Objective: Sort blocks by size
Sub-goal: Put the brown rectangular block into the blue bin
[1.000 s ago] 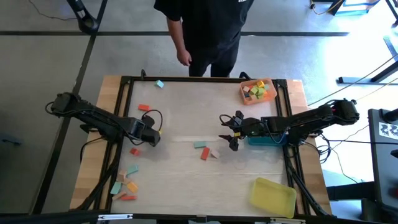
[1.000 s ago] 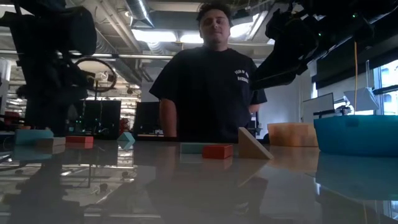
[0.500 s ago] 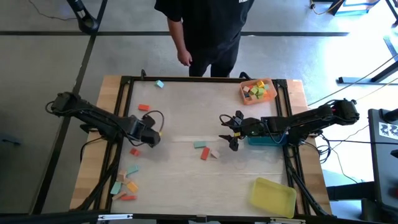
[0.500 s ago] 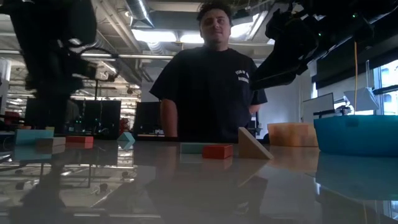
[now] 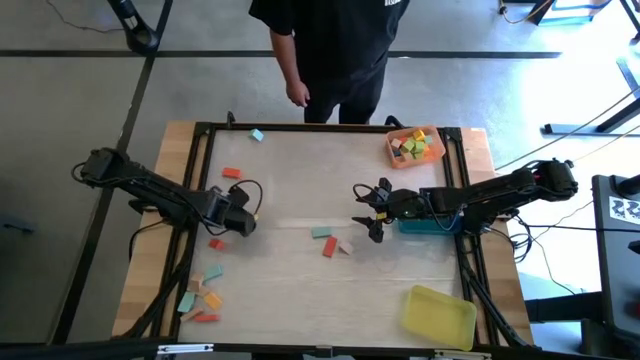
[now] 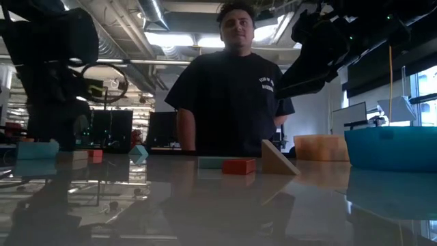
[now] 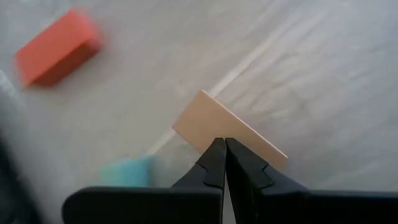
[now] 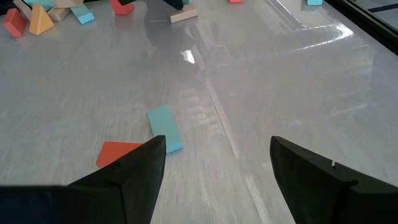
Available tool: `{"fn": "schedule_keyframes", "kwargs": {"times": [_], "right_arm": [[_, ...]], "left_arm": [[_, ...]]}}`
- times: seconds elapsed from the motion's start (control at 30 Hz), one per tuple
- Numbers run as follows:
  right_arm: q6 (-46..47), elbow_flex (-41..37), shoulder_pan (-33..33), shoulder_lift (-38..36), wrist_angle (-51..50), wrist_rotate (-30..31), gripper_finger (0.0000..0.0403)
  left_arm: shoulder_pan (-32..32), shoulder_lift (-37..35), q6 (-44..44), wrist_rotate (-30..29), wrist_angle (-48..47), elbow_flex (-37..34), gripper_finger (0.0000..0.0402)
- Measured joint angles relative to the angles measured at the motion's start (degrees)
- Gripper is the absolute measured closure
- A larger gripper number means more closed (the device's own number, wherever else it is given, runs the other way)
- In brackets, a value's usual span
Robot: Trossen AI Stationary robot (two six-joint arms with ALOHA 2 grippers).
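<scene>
While I look from above, my left gripper [image 5: 243, 221] hangs low at the table's left side, its fingers [image 7: 214, 163] pressed together with nothing between them, just above a flat tan wooden block [image 7: 228, 127]. A red bar [image 7: 57, 47] and a teal block [image 7: 129, 172] lie near it. My right gripper [image 5: 375, 213] stands wide open and empty, near a teal bar [image 8: 164, 127] and a red block [image 8: 119, 152] at the table's middle.

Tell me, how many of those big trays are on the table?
3. An orange tray holding blocks sits at the far right corner, a blue tray lies at the right edge, partly hidden under the right arm, and a yellow tray sits at the near right corner.
</scene>
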Motion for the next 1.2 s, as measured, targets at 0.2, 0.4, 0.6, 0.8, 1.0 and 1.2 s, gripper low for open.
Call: {"fn": "schedule_keyframes", "kwargs": {"times": [0.2,0.4,0.6,0.8,1.0,1.2], "right_arm": [[-0.02,0.0,0.0,0.0,0.0,0.0,0.0119],[-0.02,0.0,0.0,0.0,-0.05,0.0,0.0119],[-0.02,0.0,0.01,0.0,-0.18,0.0,0.0119],[-0.02,0.0,0.0,-0.01,-0.14,0.0,0.0119],[-0.05,0.0,0.0,0.0,-0.09,0.0,0.0119],[-0.74,0.0,0.02,0.0,-0.04,0.0,0.0119]], "left_arm": [[-1.03,0.27,20.45,3.06,15.93,-0.25,0.0401],[-3.35,0.27,40.97,4.25,23.43,0.44,0.04],[-6.08,0.06,40.23,3.61,23.14,5.67,0.04],[-7.85,0.03,26.8,3.52,24.61,6.76,0.0399],[-5.57,0.03,16.85,6.2,20.22,6.76,0.0338],[-3.64,0.25,5.81,6.27,18.01,5.53,0.0218]]}}
